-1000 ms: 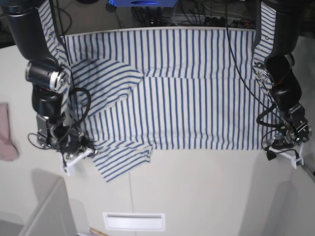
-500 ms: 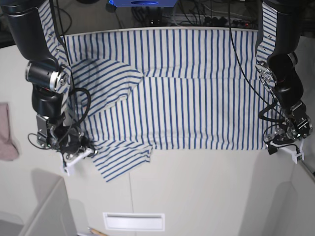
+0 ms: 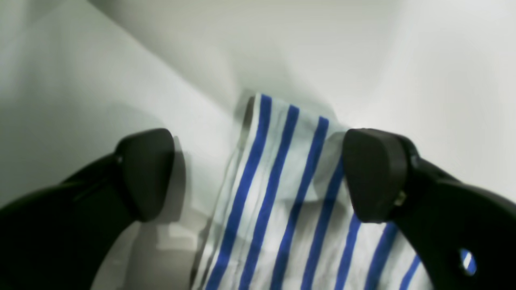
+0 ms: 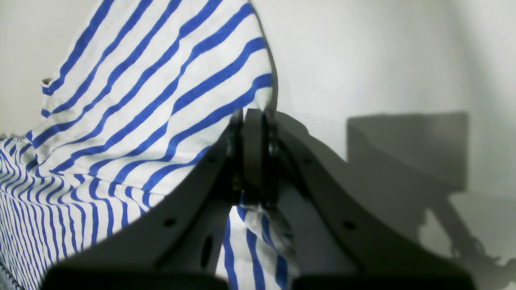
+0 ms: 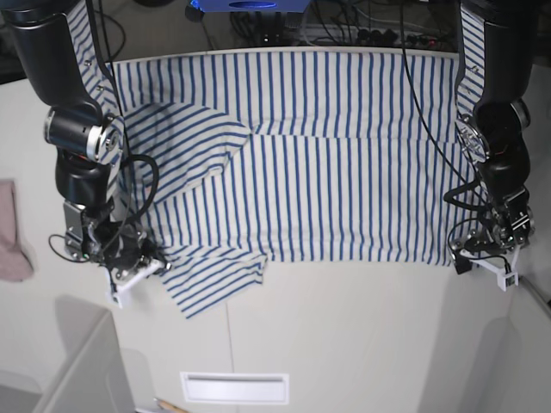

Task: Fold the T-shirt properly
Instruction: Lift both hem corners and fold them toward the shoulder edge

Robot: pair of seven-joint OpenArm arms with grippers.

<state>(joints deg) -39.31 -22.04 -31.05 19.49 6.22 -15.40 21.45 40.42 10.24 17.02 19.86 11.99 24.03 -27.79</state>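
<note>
Shirt [image 5: 301, 155] lies spread on the table [image 5: 344, 344]. Right gripper [image 4: 253, 121] pinches its sleeve edge; left gripper [image 3: 258, 173], jaws wide, straddles its corner and should probably seat deeper before closing.

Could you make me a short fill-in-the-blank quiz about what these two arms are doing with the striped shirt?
1. The T-shirt has thin stripes coloured ____.
2. The right gripper has its jaws ____ on the shirt's edge.
3. The left gripper has its jaws wide ____, a shirt corner lying between them.
4. At the table's side edge lies a ____ cloth.

Answers: blue; shut; open; pink
</note>
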